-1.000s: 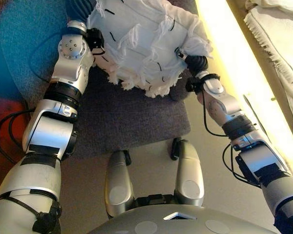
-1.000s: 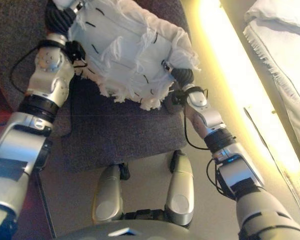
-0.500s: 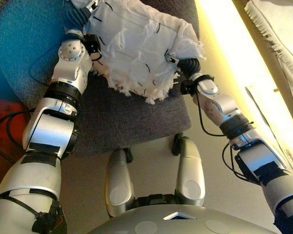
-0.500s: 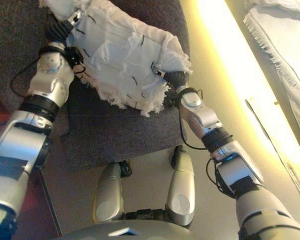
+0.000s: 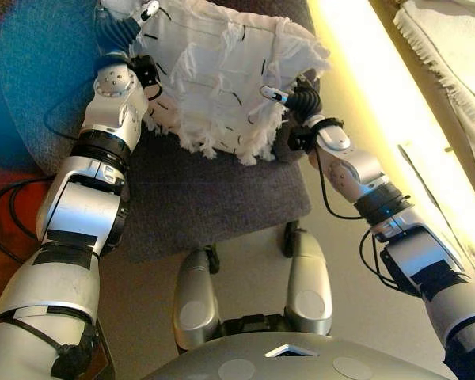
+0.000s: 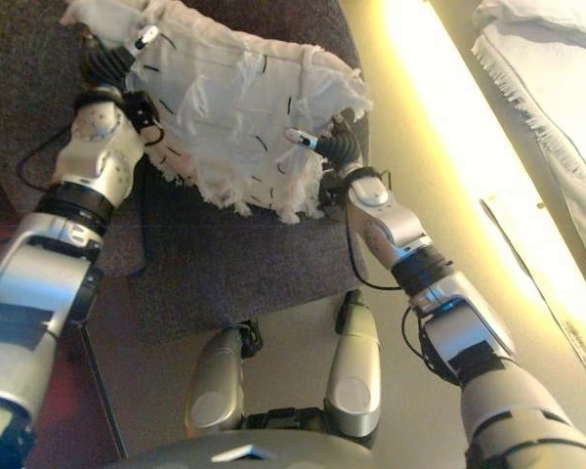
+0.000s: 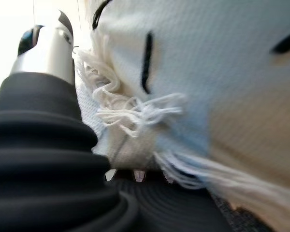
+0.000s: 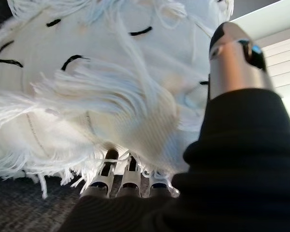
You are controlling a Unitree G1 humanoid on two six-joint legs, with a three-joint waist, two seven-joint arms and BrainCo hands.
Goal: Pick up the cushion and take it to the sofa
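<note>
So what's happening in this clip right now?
The robot has a white fringed cushion between both hands on a grey sofa. The left robot hand is open at its left edge, and the right robot hand is open at the right edge, fingers under the fringe and thumb on top. A pale bed shows at the right edge of the view.

Cushion (image 5: 222,75), white, fringed, with black stitch marks: one. Hands: two, left hand (image 5: 134,16) and right hand (image 5: 289,96). Grey sofa (image 5: 214,190): one. White fringed throw (image 5: 451,63): one.
</note>
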